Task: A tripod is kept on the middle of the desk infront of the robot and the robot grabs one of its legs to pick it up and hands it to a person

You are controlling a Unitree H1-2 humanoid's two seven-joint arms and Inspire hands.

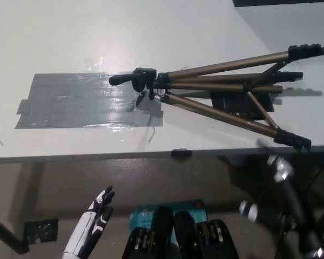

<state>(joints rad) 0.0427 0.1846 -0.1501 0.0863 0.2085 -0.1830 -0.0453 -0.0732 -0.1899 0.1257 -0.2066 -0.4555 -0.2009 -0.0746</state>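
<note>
Items before you:
- Desk (70,43): white, with a grey tape patch (70,102) at its left.
- Tripod (205,86): lying on its side at the desk's middle, legs splayed to the right, head over the tape patch.
- Left hand (94,218): lower left, below the desk's front edge, fingers straight and slightly spread, holding nothing.
- Right hand (279,170): lower right, blurred. You cannot tell whether it is spread or closed.

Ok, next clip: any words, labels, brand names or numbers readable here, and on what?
None can be read.
Teal box below the desk: pale marks, too blurred to read.
Tripod: no legible brand or label.
Gray tape patch: no writing shows.
</note>
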